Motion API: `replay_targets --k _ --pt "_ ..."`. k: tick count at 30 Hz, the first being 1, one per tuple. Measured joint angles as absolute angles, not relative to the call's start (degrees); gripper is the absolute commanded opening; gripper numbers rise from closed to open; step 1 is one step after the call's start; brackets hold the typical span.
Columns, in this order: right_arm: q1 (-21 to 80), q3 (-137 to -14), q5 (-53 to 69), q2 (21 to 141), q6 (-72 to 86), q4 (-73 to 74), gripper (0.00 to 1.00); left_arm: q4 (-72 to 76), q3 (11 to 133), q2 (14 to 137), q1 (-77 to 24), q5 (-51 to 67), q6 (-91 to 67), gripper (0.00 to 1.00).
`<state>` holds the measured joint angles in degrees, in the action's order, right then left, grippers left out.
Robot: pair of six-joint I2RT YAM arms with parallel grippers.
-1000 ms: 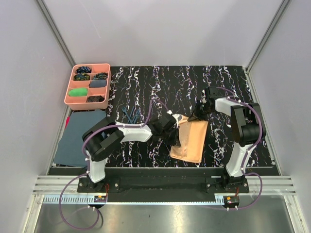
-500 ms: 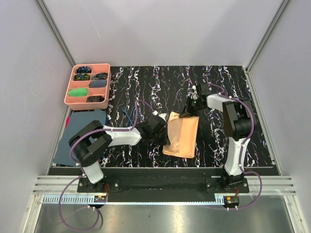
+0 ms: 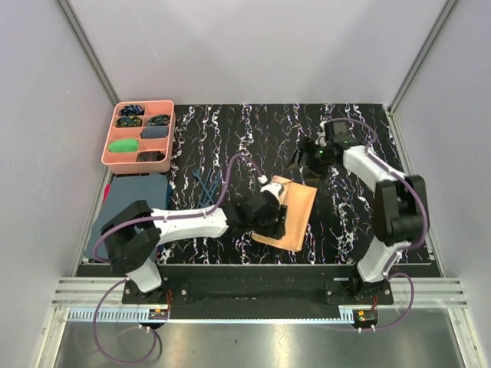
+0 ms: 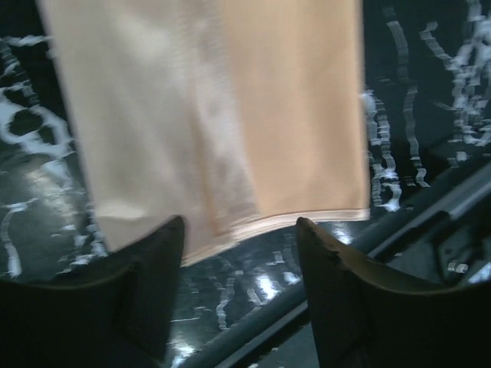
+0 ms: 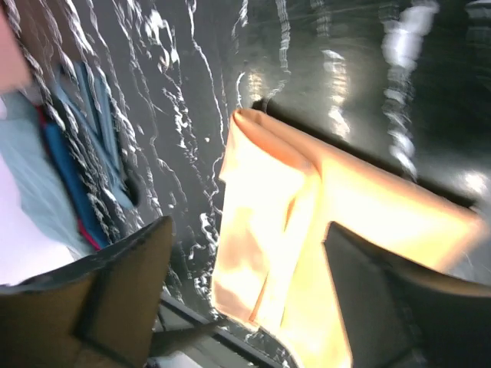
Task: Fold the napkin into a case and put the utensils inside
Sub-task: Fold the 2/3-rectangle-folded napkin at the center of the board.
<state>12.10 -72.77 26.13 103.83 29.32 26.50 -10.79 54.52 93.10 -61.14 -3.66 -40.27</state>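
the top view placed the folded napkin (image 3: 296,208) at lower centre of the frame on the black marbled table (image 3: 230,130), a narrow layered rectangle. its long axis ran from the bottom edge of the table upward, the upper end tipped a little to the right. this view showed the utensils (image 3: 205,182), lying left of the napkin and apart from it, with the pink tray (image 3: 109,138) at upper left and a dark blue cloth (image 3: 126,218) below that.

the left wrist view showed the napkin's hemmed short edge, with an overlapping fold running along its length. the left gripper (image 4: 242,257) sat just short of that edge, its fingers spread and grasping nothing.

the right wrist view showed the other end, where the layers met in a creased corner. the right gripper (image 5: 245,226) hung above it, wide apart and empty.
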Motion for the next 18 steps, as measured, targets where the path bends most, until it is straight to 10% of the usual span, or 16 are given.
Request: replay_targets --k 18 --pt "-1.8 -53.9 11.0 77.1 32.1 35.7 1.0 -28.8 87.7 118.9 -78.8 -21.0 -35.3 0.58"
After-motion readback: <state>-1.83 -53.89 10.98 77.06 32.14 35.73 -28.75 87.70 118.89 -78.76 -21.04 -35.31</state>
